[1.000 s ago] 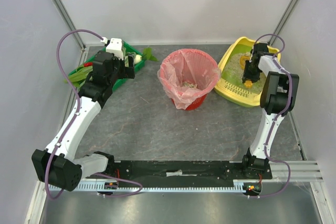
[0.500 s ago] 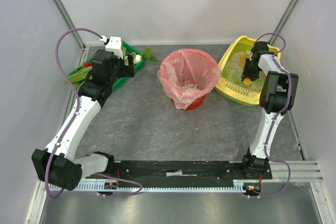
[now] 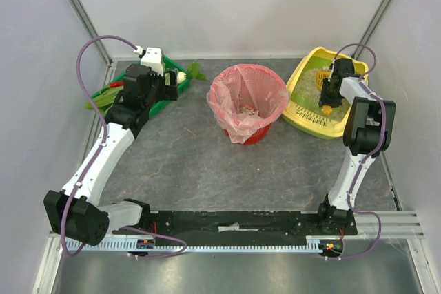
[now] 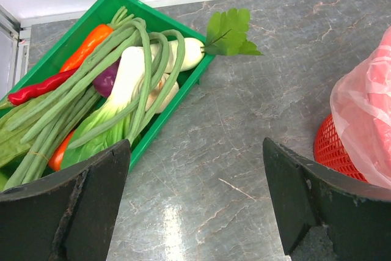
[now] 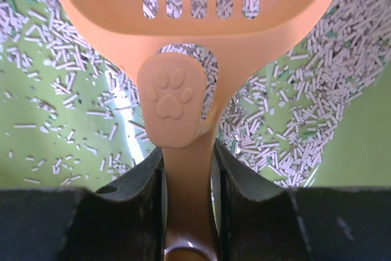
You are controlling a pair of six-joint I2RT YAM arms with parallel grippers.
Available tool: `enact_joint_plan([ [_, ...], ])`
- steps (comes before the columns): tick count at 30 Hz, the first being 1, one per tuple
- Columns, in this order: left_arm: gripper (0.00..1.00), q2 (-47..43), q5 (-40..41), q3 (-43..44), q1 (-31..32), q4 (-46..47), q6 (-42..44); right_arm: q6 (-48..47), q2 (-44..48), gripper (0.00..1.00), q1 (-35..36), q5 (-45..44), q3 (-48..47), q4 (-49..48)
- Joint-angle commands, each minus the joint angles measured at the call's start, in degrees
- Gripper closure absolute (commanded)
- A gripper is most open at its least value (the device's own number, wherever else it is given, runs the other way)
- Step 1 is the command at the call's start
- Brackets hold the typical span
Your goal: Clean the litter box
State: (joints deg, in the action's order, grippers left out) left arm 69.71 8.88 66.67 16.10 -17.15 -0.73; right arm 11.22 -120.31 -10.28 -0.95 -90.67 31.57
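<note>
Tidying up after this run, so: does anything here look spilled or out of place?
A leafy sprig pokes past the green tray at its corner, over the table. Inside the litter box, the litter lies patchy, with bare green floor showing.

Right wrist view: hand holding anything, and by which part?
Right hand grips the orange litter scoop by its handle, just below the slotted head. Left hand is open, empty.
</note>
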Motion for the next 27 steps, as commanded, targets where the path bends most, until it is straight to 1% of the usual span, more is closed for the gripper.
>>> enact_joint_plan([
  [1, 0.05, 0.1, -0.1, 2.3, -0.3, 2.4, 1.3, -0.4, 2.4, 1.00, -0.2, -2.0, 1.4, -2.3],
  [2, 0.05, 0.1, -0.2, 2.3, -0.3, 2.4, 1.3, 0.4, 0.1, 1.00, -0.2, 0.1, -0.8, -1.2],
  [3, 0.05, 0.0, -0.4, 2.3, -0.4, 2.5, 1.3, 0.6, -1.0, 1.00, -0.2, 0.9, -2.1, 1.6],
  [5, 0.05, 0.0, -0.4, 2.4, -0.3, 2.4, 1.3, 1.6, -3.3, 1.00, -0.2, 2.6, -4.9, 3.9],
  [10, 0.05, -0.6, 0.7, 2.1, -0.4, 2.1, 1.3, 2.9, -4.0, 1.00, -0.2, 3.2, -7.6, 9.2],
  [14, 0.05, -0.9, 0.6, 1.6, -0.4, 2.1, 1.3, 3.9, -3.6, 1.00, -0.2, 2.6, -10.0, 15.2],
  [15, 0.05, -0.7, 0.6, 1.5, -0.4, 2.2, -0.2, 4.2, -3.6, 1.00, -0.2, 2.5, -10.5, 16.0],
  [18, 0.05, -0.6, 0.4, 1.7, -0.5, 2.2, -0.2, 4.2, -3.8, 1.00, -0.2, 1.7, -11.7, 16.8],
  [22, 0.05, -0.2, -0.1, 2.1, -0.5, 2.4, 0.6, 4.1, -8.2, 1.00, -0.3, 1.4, -16.2, 17.5],
  [25, 0.05, -0.4, 0.1, 2.4, -0.5, 2.4, 0.6, 4.3, -11.3, 1.00, -0.3, 1.7, -21.3, 18.3],
  [27, 0.05, -0.5, 0.3, 2.2, -0.5, 2.3, 0.6, 4.5, -12.4, 1.00, -0.3, 1.3, -22.4, 18.3],
])
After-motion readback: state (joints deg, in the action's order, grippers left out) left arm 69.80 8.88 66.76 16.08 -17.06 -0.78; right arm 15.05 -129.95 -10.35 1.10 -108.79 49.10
